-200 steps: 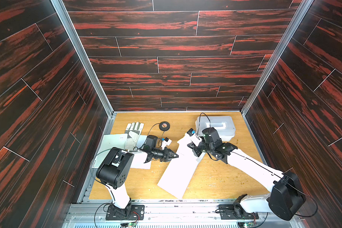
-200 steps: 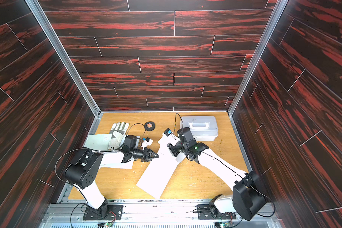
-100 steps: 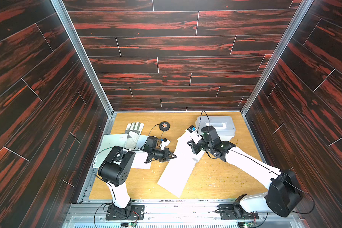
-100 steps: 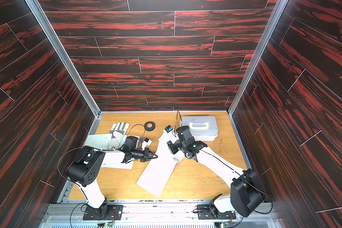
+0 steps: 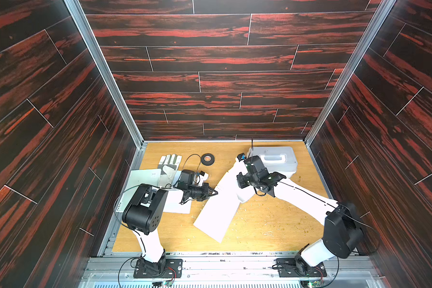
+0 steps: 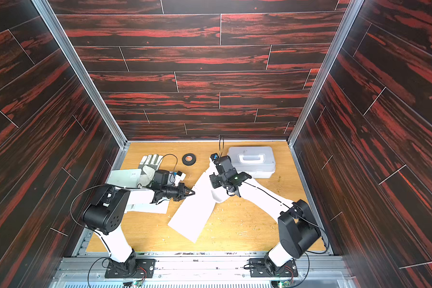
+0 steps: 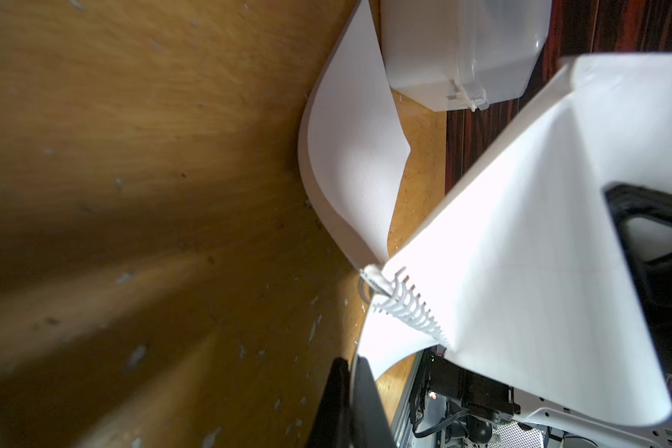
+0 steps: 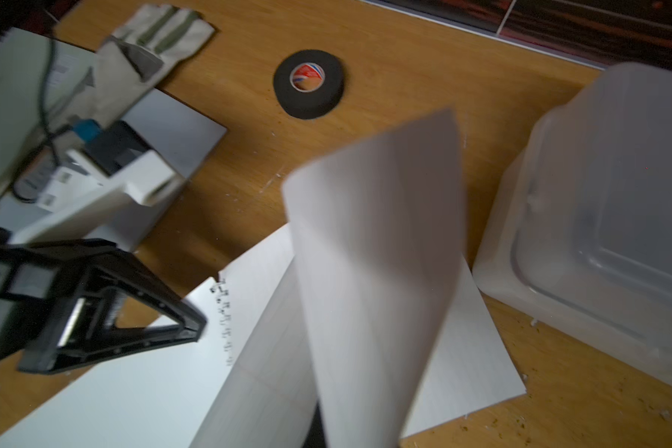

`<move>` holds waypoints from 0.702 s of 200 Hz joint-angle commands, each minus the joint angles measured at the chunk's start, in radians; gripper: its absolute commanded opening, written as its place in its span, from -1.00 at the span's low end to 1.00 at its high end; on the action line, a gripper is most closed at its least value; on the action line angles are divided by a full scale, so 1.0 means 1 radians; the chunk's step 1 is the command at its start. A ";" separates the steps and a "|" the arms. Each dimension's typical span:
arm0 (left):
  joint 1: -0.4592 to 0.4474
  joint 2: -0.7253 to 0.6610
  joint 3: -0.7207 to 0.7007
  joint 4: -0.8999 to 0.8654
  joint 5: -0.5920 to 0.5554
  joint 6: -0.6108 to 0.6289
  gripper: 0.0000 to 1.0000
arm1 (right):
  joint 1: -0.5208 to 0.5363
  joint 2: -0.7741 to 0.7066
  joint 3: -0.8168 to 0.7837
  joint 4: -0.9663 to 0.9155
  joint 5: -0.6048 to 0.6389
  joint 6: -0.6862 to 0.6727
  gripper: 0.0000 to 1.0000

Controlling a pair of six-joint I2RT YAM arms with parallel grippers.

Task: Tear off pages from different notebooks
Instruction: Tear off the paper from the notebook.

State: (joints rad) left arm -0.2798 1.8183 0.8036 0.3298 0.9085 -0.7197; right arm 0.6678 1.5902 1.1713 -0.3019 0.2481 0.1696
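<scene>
An open white spiral notebook (image 5: 218, 212) lies slantwise in the middle of the table in both top views. My left gripper (image 5: 215, 192) is shut on its left edge beside the spiral (image 7: 404, 310); a thin white sheet shows between the fingers (image 7: 365, 395). My right gripper (image 5: 245, 178) is shut on a page (image 8: 377, 248) of that notebook, which curls up from the spiral towards the box. A pale grey-green notebook (image 5: 142, 177) lies at the far left, and a loose white page (image 5: 178, 205) lies under my left arm.
A white-and-grey glove (image 5: 168, 163) lies partly over the grey-green notebook. A black tape roll (image 5: 207, 158) sits at the back middle. A translucent plastic box (image 5: 274, 159) stands at the back right, close behind my right wrist. Paper crumbs dot the wooden table (image 5: 272, 224).
My left gripper has closed on the notebook's edge and shifted slightly left. My right gripper has drawn the lifted page a little back and to the left.
</scene>
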 commanded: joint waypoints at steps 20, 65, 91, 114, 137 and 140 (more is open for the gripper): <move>0.051 -0.010 0.008 0.006 -0.123 -0.034 -1.00 | -0.004 0.031 0.003 -0.156 0.152 0.139 -1.00; 0.059 0.002 0.014 0.011 -0.122 -0.043 -1.00 | -0.005 0.031 -0.025 -0.169 0.163 0.168 -1.00; 0.060 0.013 0.019 0.019 -0.110 -0.055 -1.00 | 0.029 0.013 -0.021 -0.114 0.080 0.092 -1.00; 0.059 0.009 0.012 0.026 -0.115 -0.059 -1.00 | 0.103 0.000 -0.008 -0.045 0.055 0.018 -1.00; 0.056 0.010 0.009 0.033 -0.110 -0.067 -1.00 | 0.161 0.029 0.022 -0.017 -0.002 -0.003 -1.00; 0.054 0.011 0.008 0.035 -0.110 -0.068 -1.00 | 0.166 0.033 0.024 -0.014 -0.008 -0.003 -1.00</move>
State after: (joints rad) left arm -0.2413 1.8244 0.8024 0.3191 0.8940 -0.7532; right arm 0.7822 1.6150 1.1687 -0.3283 0.3004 0.2188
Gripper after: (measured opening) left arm 0.072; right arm 0.038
